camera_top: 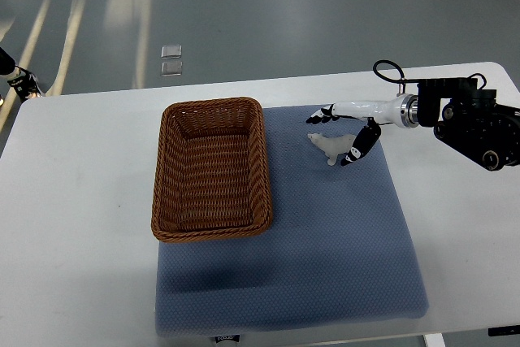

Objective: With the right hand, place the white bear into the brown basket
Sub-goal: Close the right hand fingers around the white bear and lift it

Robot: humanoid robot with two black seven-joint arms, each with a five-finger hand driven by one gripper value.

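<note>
Broadly, the scene sits on a white table point(73, 201) that fills most of the top view, its surface covered in the middle by a blue-grey mat point(341, 249). That mat probably serves as a soft, non-slip work area, since both of the task's things are on it. The brown basket point(210, 169) stands on the mat's left part, upright with its mouth facing up and nothing visible inside, so it appears ready to receive a drop from above.

From the picture's right edge the robot's right arm reaches in across the table, and the right hand point(345, 132) is at the white bear point(329, 147). The fingers are spread rather than clenched: some extend leftward past the toy's far side while a dark-tipped finger point(357, 150) angles down against its right side. This looks like a hand bracketing the toy just ahead of closing; it does not yet carry any of the bear's weight. The bear itself lies on the mat, well to the right of the basket and apart from its rim, so the placing is not yet done.

The left hand is outside the top view, resting off the work.
</note>
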